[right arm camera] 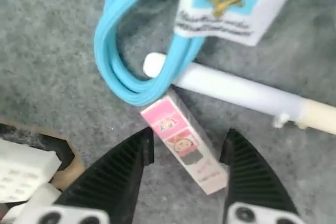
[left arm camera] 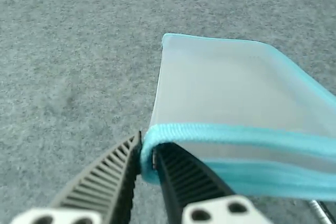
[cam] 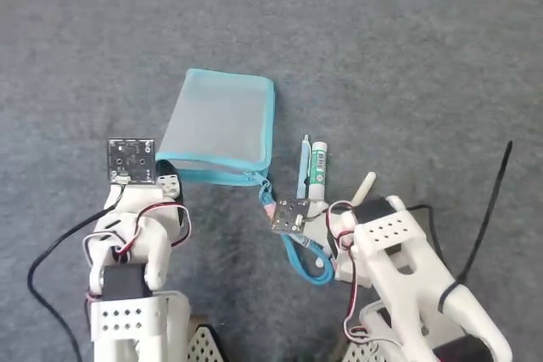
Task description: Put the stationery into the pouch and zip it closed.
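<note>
The left hand point(left arm camera: 147, 150) is clamped on the woven teal edge of the flat, frosted pouch point(cam: 219, 125), which lies on the grey felt-like table point(cam: 407, 82). The right hand point(right arm camera: 189, 141) stands spread astride a pink wrapped block point(right arm camera: 184, 149), perhaps an eraser, beside a smooth white pen point(right arm camera: 236, 92) and a looped blue cord point(right arm camera: 118, 51).

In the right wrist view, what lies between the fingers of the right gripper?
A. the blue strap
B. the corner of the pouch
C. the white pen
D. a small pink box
D: the pink box lies between the open fingers of the right gripper, touching neither; the strap and the pen lie beyond its tips, and the pouch corner is clamped in the left gripper.
</note>
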You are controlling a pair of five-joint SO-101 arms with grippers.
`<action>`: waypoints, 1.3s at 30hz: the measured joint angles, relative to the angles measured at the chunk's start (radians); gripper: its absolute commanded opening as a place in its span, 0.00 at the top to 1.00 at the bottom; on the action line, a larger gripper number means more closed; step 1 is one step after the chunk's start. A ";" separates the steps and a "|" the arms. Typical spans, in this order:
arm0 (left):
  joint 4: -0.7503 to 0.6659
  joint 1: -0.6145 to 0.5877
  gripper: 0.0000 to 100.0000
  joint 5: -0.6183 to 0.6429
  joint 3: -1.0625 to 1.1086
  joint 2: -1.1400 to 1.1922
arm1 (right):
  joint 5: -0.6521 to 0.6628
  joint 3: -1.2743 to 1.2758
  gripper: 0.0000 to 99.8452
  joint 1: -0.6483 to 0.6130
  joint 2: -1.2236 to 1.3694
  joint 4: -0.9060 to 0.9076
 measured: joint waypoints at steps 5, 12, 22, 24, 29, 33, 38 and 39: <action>0.000 0.000 0.99 0.000 0.000 0.000 | -0.021 0.038 0.97 0.008 -0.002 -0.068; 0.000 0.000 0.99 0.002 0.000 0.000 | -0.218 0.011 0.98 0.008 -0.002 -0.084; 0.000 0.000 0.99 0.003 0.000 0.000 | -0.453 -0.250 0.98 0.290 0.032 -0.018; 0.000 0.000 0.99 0.003 0.000 0.000 | -0.486 -0.321 0.98 0.293 0.089 -0.002; 0.000 0.000 0.99 0.003 0.000 0.000 | -0.620 -0.534 0.98 0.298 0.327 0.003; 0.000 0.000 0.99 0.003 0.000 0.000 | -0.741 -0.727 0.98 0.336 0.554 0.005; 0.000 0.000 0.99 0.003 0.000 0.000 | -0.779 -0.882 0.94 0.434 0.796 0.005; 0.000 0.000 0.99 0.003 0.000 0.000 | -0.779 -0.901 0.91 0.443 0.825 0.005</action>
